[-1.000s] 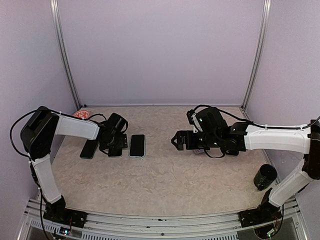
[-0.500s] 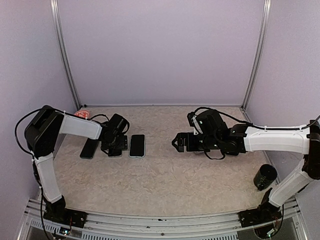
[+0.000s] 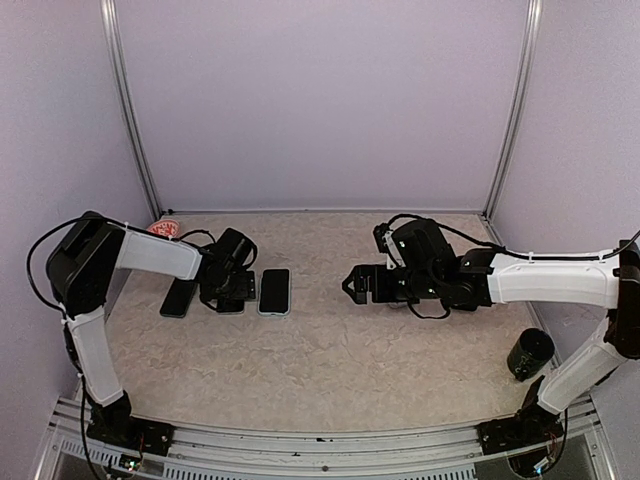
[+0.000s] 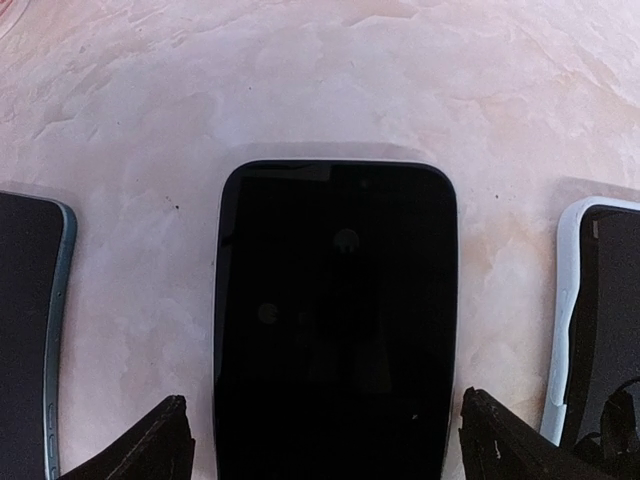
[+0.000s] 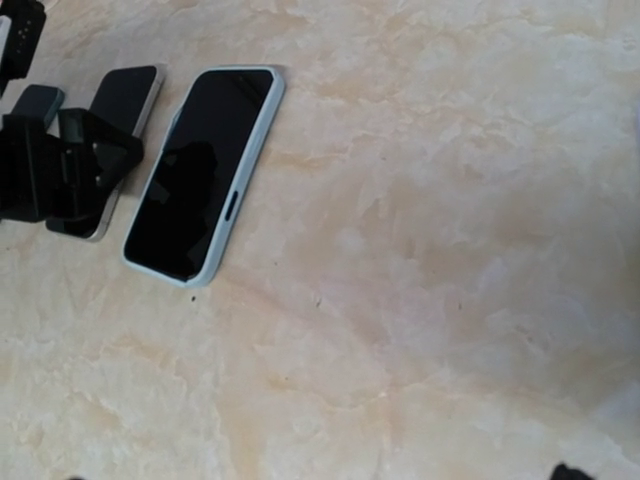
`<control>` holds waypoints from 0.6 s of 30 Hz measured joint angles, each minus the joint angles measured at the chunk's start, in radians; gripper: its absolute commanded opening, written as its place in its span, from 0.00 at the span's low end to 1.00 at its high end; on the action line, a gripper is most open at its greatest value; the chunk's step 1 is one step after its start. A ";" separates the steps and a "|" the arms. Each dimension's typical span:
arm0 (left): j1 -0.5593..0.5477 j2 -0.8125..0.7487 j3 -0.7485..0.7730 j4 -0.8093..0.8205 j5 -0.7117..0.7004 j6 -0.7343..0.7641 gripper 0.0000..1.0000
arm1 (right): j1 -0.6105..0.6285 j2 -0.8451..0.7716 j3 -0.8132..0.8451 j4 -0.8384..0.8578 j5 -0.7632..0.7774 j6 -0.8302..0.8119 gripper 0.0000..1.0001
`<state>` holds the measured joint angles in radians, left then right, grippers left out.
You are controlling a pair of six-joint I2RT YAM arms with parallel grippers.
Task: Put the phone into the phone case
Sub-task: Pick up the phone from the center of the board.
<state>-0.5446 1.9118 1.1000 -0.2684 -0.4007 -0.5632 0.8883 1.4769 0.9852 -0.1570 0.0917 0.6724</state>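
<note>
The left tool (image 4: 330, 440) has its jaws apart, fingertips either side of the black phone (image 4: 335, 300) but not clamped on it. The phone lies flat on the table (image 4: 330, 80). Just right of the tool is a phone in a white-rimmed case (image 4: 598, 320). Just left is a third phone (image 4: 28, 330) with a teal edge. The right tool (image 3: 352, 283) is well apart and carries nothing; its jaws are open. Judged early: grasp, lift and insertion are all left.

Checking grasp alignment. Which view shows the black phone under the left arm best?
Left wrist: the black silver-edged phone sits large, centred between open jaws. Top external has the left gripper covering most of it. Right wrist shows only its two ends, beyond the phone in the white-rimmed case.
</note>
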 measured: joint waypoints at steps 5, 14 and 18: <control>0.002 -0.032 -0.010 0.000 0.001 -0.002 0.90 | 0.000 0.000 0.000 0.002 -0.008 0.000 0.99; 0.027 0.001 0.011 -0.006 0.037 -0.005 0.89 | 0.000 0.000 0.009 0.000 -0.010 -0.002 0.99; 0.029 0.016 0.023 -0.008 0.047 -0.004 0.85 | 0.000 0.000 0.012 -0.001 -0.010 -0.002 0.99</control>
<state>-0.5156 1.9274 1.1225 -0.2764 -0.3538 -0.5671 0.8883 1.4773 0.9974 -0.1577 0.0814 0.6708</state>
